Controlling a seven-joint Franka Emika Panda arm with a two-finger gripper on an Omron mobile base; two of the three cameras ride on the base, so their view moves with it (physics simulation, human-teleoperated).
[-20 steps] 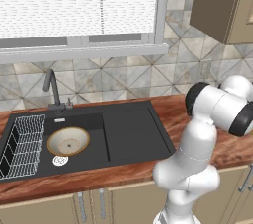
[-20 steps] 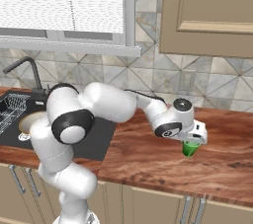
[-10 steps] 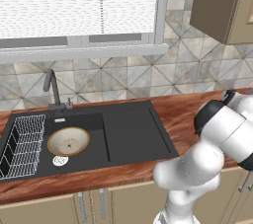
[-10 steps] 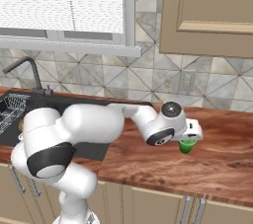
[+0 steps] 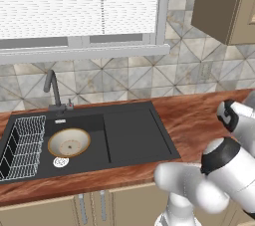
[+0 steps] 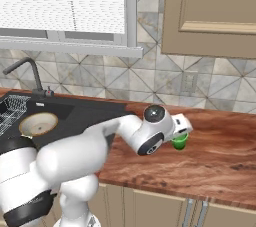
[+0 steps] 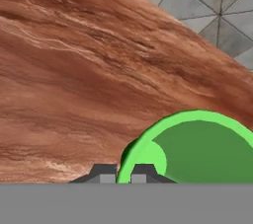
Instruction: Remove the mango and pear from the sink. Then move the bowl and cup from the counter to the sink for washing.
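Cup [image 6: 179,141] hung above counter [image 6: 220,161], right of sink [image 5: 124,135]; your gripper [image 7: 123,172] pinched its rim, jaws nearly closed, for carrying; bowl [image 5: 69,142] sat in sink basin.

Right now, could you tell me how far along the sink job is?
Done: no fruit shows in the sink, and the bowl already sits in its basin. In hand: the hand is shut on the rim of the cup, over the counter. Left: carrying the cup to the sink.
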